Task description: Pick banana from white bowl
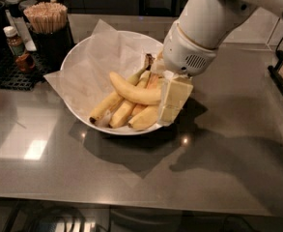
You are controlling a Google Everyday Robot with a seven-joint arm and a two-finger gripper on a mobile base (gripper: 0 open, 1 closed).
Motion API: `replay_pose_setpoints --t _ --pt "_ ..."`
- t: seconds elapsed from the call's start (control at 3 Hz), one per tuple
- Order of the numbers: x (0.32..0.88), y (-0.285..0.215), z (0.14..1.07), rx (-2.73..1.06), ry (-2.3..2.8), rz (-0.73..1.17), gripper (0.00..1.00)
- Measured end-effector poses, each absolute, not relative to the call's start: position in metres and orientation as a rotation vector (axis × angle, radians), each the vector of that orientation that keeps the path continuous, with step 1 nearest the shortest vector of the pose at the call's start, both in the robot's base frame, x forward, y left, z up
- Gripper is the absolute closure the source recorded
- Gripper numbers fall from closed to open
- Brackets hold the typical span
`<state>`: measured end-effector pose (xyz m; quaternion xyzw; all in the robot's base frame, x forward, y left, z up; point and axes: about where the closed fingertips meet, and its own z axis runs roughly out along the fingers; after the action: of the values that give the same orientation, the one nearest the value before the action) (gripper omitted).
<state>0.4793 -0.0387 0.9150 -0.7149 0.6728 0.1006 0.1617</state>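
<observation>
The countertop (218, 153) is smooth, glossy and reflective. The white bowl (113, 130) looks smooth, and its paper liner (96, 67) is matt and crinkled. The banana (131, 92) has smooth, clean skin. The gripper (174, 100), at the bowl's right rim beside the banana, looks like matt cream plastic. The sticks (45, 16) look wooden.

A single camera looks steeply down from the near side of the grey tabletop (218, 163), facing its far edge. It is close: the white bowl (83, 57) fills the upper centre of the frame. The arm enters from the upper right. The gripper (171, 105) hangs just right of centre, at the bowl's right rim.
</observation>
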Motion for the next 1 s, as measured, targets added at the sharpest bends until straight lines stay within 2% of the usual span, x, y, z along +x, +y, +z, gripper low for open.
replay_pose_setpoints --t 0.67,1.0 --pt "0.479 -0.039 0.915 -2.039 1.922 0.287 0.64" --pt "0.491 -0.052 0.896 -2.002 1.986 0.288 0.6"
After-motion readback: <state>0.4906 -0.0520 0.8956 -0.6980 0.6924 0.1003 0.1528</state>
